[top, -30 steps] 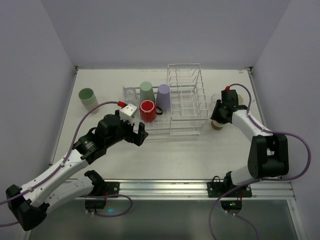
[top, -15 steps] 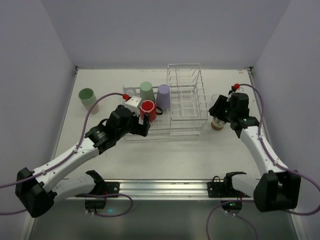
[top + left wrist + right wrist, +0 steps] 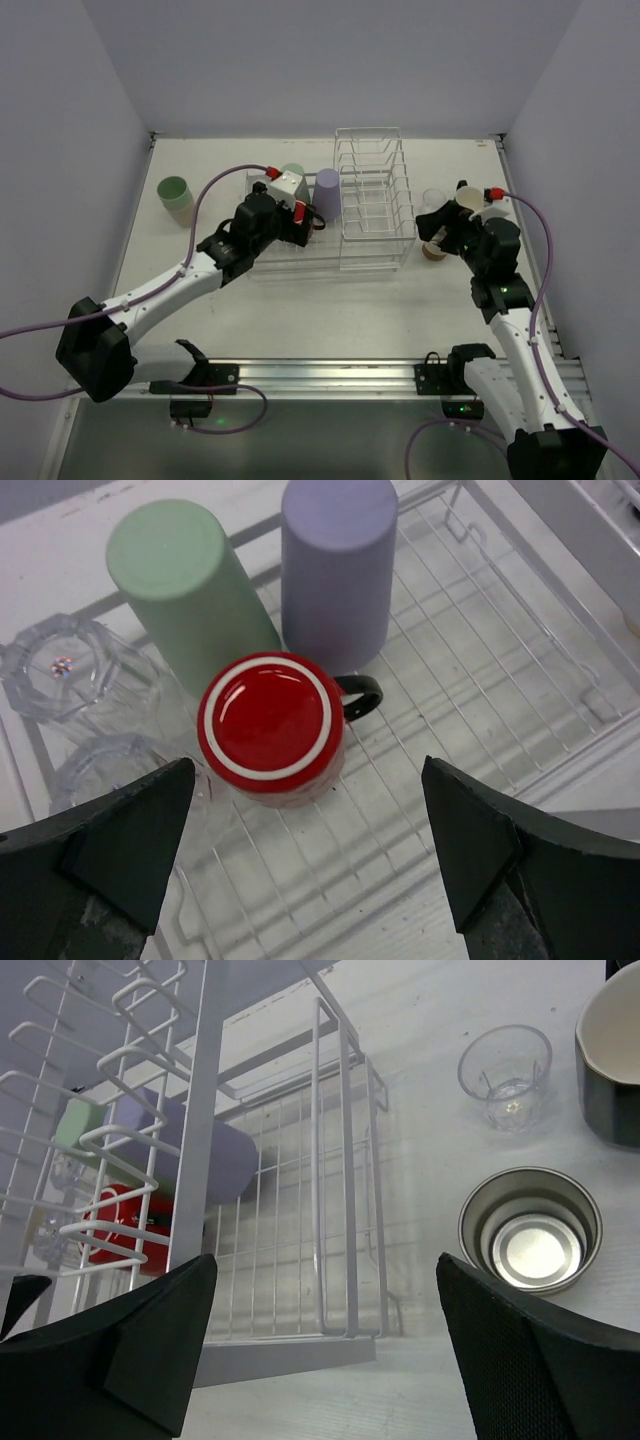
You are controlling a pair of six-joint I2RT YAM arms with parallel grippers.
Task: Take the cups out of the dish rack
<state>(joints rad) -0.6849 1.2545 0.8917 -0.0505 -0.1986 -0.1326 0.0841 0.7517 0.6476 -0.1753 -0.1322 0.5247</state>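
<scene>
White bench (image 3: 330,320) carries the white wire dish rack (image 3: 372,266); its low basket holds the upturned red ceramic mug (image 3: 270,728). Our left jaws hang wide above it, so we should descend centred, clear of the lavender plastic tumbler (image 3: 335,570). Our right jaws stand wide, empty.

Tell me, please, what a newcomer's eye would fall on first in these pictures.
The upturned red mug, in the dish rack's low basket, is framed by the open left gripper. Behind it stand an inverted pale green tumbler and a lavender tumbler; right of the rack, a clear glass stands on the table.
</scene>
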